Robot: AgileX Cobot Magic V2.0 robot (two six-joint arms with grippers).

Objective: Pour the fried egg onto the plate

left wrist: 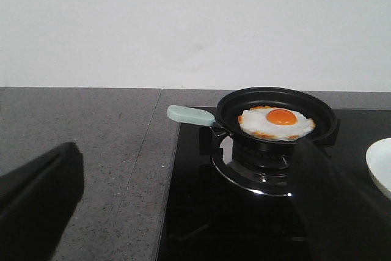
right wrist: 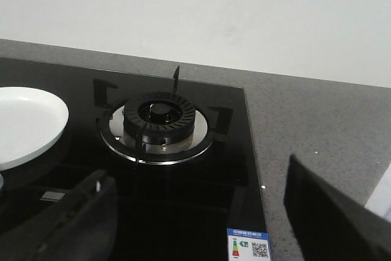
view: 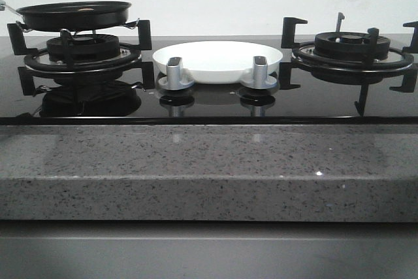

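A black glass hob (view: 209,106) is sitting in a speckled grey counter (view: 196,174) before a white wall. Both grippers, left (left wrist: 183,212) and right (right wrist: 201,224), are hanging wide apart, holding nothing. The fried egg (left wrist: 276,123) is lying flat, yolk up, in the black pan (left wrist: 275,111) on the left burner; the plate (view: 217,61) is resting mid-hob.

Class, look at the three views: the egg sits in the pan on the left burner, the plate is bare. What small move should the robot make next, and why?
Probably bring the left gripper toward the pan's pale handle. Both grippers are open and hold nothing, the fried egg lies in the pan, and the plate between the burners is bare; that handle points to the left arm's side.
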